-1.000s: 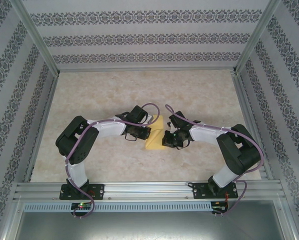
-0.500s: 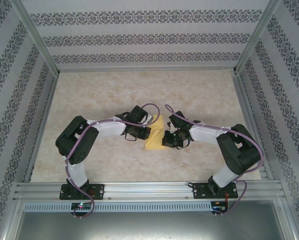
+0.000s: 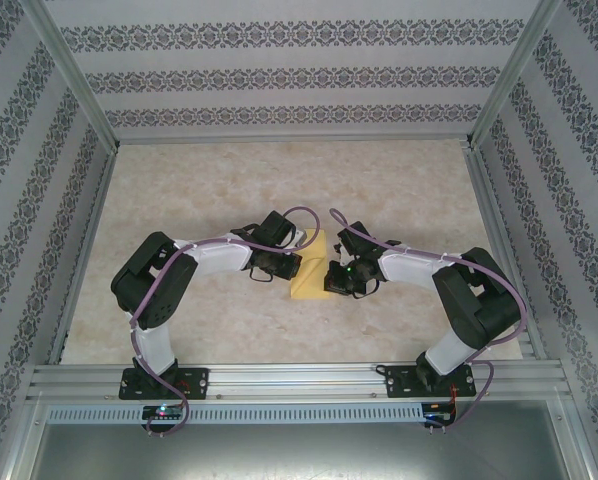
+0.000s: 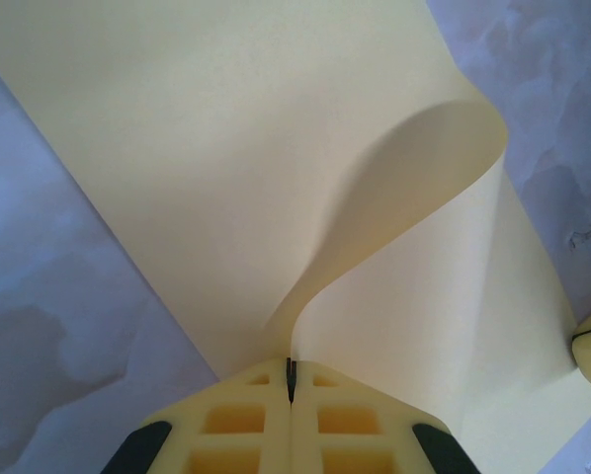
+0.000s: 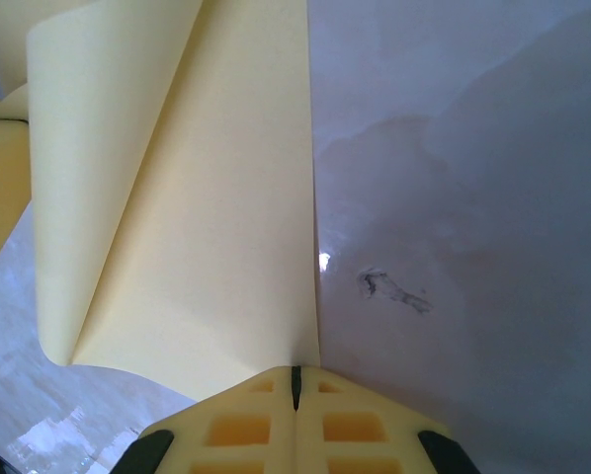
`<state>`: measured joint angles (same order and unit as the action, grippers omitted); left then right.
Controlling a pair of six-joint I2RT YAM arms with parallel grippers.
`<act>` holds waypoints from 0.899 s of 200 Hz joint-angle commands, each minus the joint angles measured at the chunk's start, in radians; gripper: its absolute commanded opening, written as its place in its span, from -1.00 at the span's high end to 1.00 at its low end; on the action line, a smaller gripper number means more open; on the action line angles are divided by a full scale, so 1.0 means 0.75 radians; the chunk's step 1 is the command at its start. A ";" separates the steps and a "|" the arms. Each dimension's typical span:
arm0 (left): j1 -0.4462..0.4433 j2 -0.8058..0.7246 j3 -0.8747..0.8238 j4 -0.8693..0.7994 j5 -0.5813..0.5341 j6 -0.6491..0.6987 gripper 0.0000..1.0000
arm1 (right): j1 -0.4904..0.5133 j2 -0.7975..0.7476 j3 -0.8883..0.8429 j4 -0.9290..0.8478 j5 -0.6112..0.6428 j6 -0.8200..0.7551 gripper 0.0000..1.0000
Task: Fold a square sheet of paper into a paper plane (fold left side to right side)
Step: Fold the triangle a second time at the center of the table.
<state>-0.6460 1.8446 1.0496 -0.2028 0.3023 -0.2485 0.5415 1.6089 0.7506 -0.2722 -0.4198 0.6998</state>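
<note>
Robot lab test cell, not a home or shop. Cues:
- Bare aluminium frame posts (image 3: 74,75) box in the workspace left, right and far.
- Walls (image 3: 289,75) are flat panels covered in striped damask wallpaper, used as a backdrop inside the frame.
- Tabletop (image 3: 399,190) has a marble-look beige surface, set inside the frame.
- Two arms, left arm (image 3: 164,290) and right arm (image 3: 474,300), are bolted to an aluminium rail (image 3: 299,378) along the near edge.
- Loose purple cables (image 3: 304,212) run along both arms down to the bases.
- A perforated strip (image 3: 299,412) and plain metal sheet (image 3: 299,450) sit nearest the camera.
- A small lit board (image 3: 164,409) sits at the left base.
</note>
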 commanded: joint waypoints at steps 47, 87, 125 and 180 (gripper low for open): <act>0.019 -0.017 -0.003 -0.059 -0.029 0.028 1.00 | -0.052 -0.191 -0.083 0.152 -0.040 0.042 1.00; 0.017 -0.020 -0.005 -0.052 -0.019 0.024 1.00 | -0.063 -0.126 -0.099 0.433 -0.137 0.179 1.00; 0.017 -0.025 -0.010 -0.050 -0.019 0.021 1.00 | -0.046 -0.018 -0.050 0.550 -0.144 0.224 1.00; 0.015 -0.028 -0.013 -0.051 -0.023 0.022 1.00 | -0.027 0.084 0.009 0.580 -0.154 0.220 1.00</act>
<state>-0.6460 1.8446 1.0496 -0.2024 0.3027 -0.2462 0.5087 1.6535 0.7261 0.1150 -0.5156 0.8581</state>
